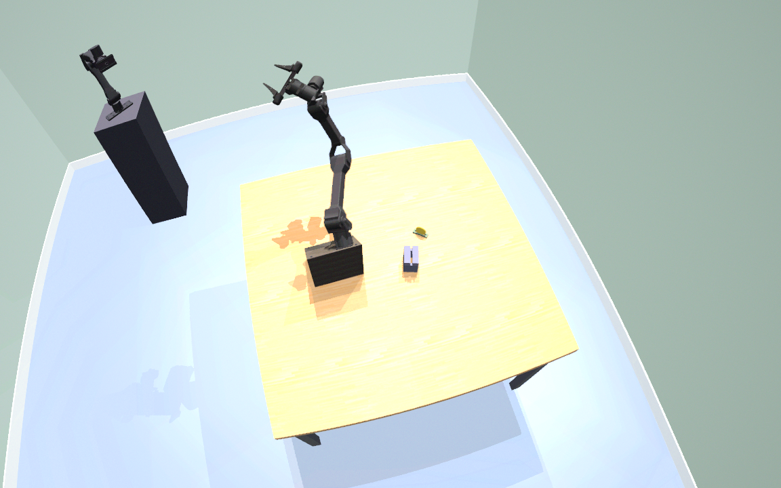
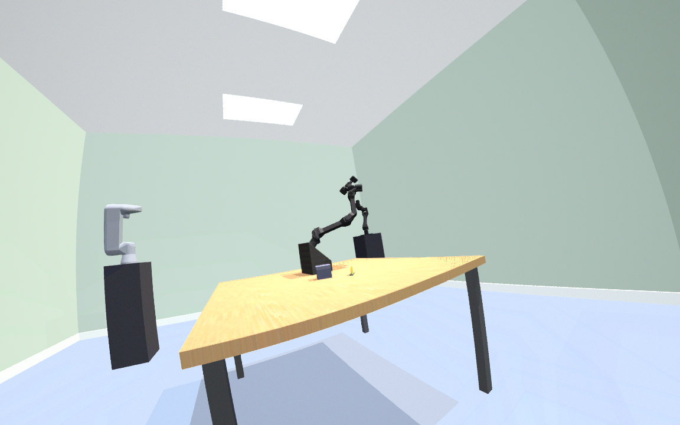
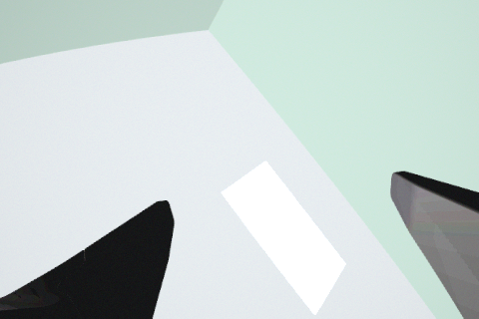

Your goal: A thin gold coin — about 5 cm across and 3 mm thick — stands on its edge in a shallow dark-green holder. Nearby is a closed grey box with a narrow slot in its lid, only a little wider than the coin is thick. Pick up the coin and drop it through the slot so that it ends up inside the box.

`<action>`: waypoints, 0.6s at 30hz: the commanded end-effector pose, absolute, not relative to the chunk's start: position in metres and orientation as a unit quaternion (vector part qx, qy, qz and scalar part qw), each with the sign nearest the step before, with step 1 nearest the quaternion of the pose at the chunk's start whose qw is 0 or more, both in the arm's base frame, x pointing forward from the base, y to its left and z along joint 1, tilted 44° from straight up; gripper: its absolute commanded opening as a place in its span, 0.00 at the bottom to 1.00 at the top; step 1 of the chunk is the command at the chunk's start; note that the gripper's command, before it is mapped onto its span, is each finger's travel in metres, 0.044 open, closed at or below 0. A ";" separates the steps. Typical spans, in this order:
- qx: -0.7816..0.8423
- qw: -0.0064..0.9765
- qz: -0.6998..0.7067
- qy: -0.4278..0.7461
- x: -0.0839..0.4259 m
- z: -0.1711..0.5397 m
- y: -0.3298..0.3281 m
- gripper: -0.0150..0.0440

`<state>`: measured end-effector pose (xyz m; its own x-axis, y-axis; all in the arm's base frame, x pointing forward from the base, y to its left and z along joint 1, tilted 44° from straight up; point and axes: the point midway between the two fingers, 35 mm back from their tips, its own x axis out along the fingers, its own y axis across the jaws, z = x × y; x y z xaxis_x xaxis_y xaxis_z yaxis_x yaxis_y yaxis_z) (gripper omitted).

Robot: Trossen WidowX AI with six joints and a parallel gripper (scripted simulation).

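High above counter (image 1: 417, 364), well away from objects: claw (image 1: 280, 79) spread wide, gripping nothing, pointing at ceiling; coin (image 1: 421, 230) upright in holder (image 1: 422, 233), just beside box (image 1: 411, 258) on counter.

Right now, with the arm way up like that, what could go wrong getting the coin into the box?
The gripper is open, raised far above the table and aimed at the ceiling in the wrist view, so it must approach the coin blind at first. The coin stands on edge in its holder, so a nudge could topple it. The grey box sits close beside it, risking a bump.
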<state>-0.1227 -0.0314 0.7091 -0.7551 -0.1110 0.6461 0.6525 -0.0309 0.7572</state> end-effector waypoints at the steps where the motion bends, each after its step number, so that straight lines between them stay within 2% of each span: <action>1: -0.211 0.279 -0.686 -0.638 -0.123 0.709 -0.033 0.89; 9: -0.125 0.360 -0.707 -0.596 -0.131 0.694 -0.111 0.53; 18: 0.013 0.480 -0.715 -0.508 -0.104 0.649 -0.233 0.53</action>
